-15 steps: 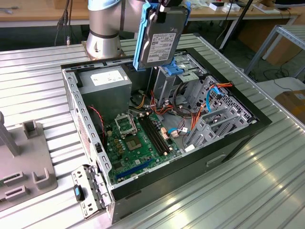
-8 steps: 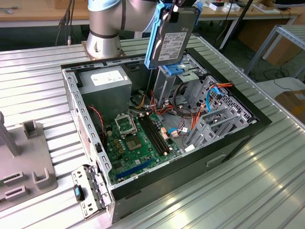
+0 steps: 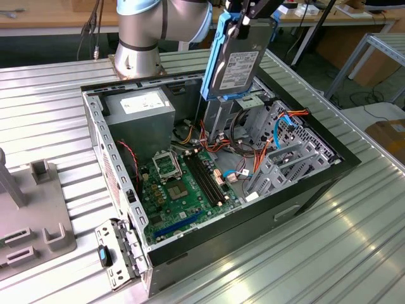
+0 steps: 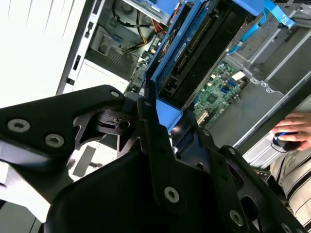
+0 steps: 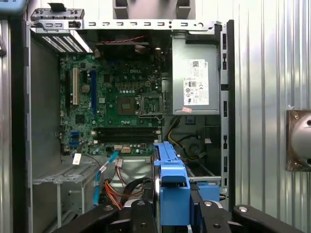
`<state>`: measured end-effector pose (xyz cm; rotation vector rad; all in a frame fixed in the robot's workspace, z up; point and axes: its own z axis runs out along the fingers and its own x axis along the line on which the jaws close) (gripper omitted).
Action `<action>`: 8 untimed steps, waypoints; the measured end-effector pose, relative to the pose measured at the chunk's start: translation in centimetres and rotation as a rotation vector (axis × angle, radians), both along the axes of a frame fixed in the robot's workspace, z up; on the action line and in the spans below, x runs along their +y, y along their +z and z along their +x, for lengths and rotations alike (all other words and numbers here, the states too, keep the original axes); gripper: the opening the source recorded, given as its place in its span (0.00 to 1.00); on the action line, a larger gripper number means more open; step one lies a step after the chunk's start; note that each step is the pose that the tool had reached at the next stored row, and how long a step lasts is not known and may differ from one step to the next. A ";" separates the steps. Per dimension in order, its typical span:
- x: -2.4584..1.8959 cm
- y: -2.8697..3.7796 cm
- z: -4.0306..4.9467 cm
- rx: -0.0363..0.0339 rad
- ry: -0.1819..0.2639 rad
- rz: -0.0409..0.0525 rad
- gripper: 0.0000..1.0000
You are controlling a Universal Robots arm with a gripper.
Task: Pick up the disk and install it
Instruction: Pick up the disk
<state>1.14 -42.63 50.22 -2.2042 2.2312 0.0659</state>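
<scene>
The disk (image 3: 237, 60), a dark grey drive with a white label in a bright blue carrier, hangs upright in the air above the open computer case (image 3: 316, 183). My gripper (image 3: 243, 22) is shut on its top edge, black fingers clamping the blue frame. The disk's lower end hovers just over the silver drive cage (image 3: 250, 111) at the far side of the case. In the second wrist view the disk (image 4: 194, 43) runs away from the gripper (image 4: 163, 121) toward the case interior. In the first wrist view the blue carrier (image 5: 170, 187) stands edge-on between the fingers (image 5: 141, 213).
The green motherboard (image 3: 183, 190) lies on the case floor, with the grey power supply (image 3: 142, 117) beside it and loose cables (image 3: 253, 158) near the cage. A grey fixture (image 3: 35, 215) stands at the exterior view's left. A person's hand (image 4: 294, 131) rests on a mouse.
</scene>
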 end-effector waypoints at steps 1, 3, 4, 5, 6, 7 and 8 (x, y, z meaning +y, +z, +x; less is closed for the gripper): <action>-0.32 0.00 0.01 0.0000 0.000 0.0002 0.37; -1.31 0.00 0.03 0.0000 0.000 0.0005 0.37; -1.68 -0.01 0.04 0.0000 0.000 0.0008 0.37; -2.30 -0.01 0.05 0.0000 0.000 0.0010 0.37; -3.15 -0.02 0.07 0.0000 0.000 0.0013 0.37; -4.13 -0.02 0.09 0.0000 0.000 0.0015 0.37; -4.99 -0.02 0.10 0.0000 0.000 0.0017 0.37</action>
